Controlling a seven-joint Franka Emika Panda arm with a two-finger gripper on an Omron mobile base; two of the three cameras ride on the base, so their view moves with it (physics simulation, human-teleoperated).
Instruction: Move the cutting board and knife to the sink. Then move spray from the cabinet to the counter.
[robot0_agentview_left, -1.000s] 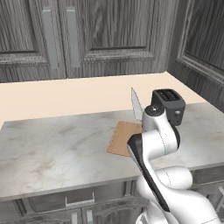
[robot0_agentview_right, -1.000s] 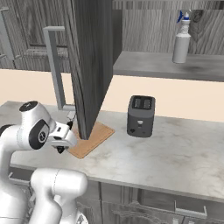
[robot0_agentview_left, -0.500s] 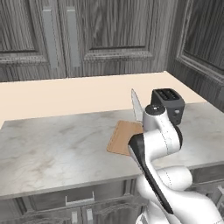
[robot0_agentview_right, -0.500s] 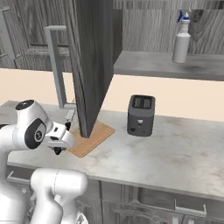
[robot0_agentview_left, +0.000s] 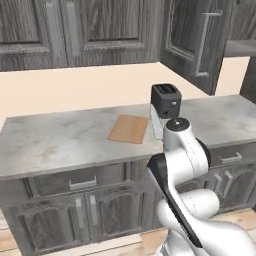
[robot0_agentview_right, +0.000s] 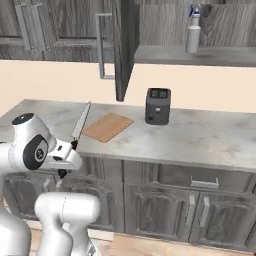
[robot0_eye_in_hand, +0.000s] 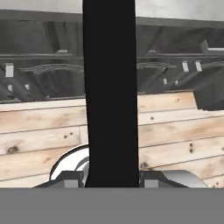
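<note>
- Two-finger gripper of the white arm held in front of the table's near edge, left of the board, clear of the marble top.
- Jaws clenched on the black handle of the kitchen knife; slim silver blade pointing up and a little right, above the table's edge.
- In the hand view, black handle running as a broad dark bar up the middle, between the two finger tips, with plank flooring and dark cabinet fronts behind.
- Flat rectangular light-brown wooden cutting board lying flat on the grey-white marbled table, toward its left half, apart from the knife.
- Small black toaster standing upright right of the board and farther back, near but not touching it.
- Small pale grey spray bottle with blue trigger nozzle upright on the shelf of the dark grey wood-grain upper cabinet, high at the far right, above the toaster.
- Cabinet door swung open, edge toward the camera, long silver bar handle on its left face.
- Dark grey base cabinets with drawers below the table.
</note>
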